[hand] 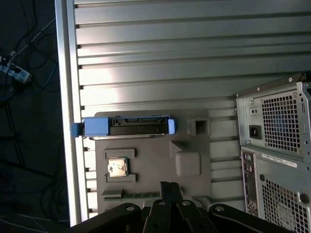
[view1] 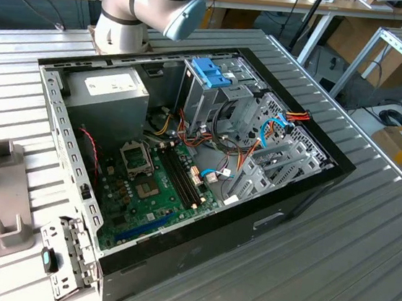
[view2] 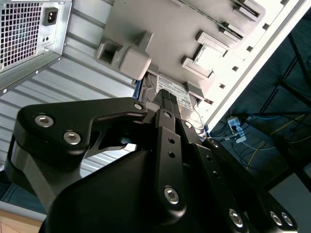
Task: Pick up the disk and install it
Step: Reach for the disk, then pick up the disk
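The disk (hand: 127, 126) stands on edge in a slot of a grey holder plate (hand: 194, 145), showing its blue frame and dark connector side. In the second wrist view its white label (view2: 171, 86) peeks out past the fingertips. My gripper (hand: 169, 187) hangs above the holder plate, apart from the disk, with its black fingers (view2: 164, 104) drawn together and nothing between them. The open computer case (view1: 186, 156) lies on the table with its metal drive cage (view1: 218, 98) under a blue latch.
The case's rear panel (hand: 277, 160) lies close beside the holder plate. The plate also carries a square chip (hand: 117, 167) and raised grey blocks (hand: 188, 162). The table edge (hand: 65, 97) runs just past the disk, with cables on the floor beyond. The arm's base (view1: 129, 12) stands behind the case.
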Motion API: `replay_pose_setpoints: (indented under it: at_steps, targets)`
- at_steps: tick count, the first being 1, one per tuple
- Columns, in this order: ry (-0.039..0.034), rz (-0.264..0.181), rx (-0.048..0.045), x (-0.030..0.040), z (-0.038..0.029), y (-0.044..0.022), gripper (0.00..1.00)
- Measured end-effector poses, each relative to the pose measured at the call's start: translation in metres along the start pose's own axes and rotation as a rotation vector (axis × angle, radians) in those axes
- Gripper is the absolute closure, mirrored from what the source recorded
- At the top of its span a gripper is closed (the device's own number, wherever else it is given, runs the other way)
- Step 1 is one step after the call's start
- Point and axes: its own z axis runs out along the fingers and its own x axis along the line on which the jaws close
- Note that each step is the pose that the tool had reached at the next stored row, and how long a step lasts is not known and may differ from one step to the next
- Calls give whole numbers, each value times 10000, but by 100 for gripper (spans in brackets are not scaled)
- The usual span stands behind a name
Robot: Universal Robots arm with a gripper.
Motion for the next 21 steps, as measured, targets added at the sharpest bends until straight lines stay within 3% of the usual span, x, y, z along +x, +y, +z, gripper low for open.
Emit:
replay_pose_setpoints:
  at_steps: [6,21]
  targets:
    - [0,0,3,41,1,-3,89]
    - [0,-65,3,45,1,-3,89]
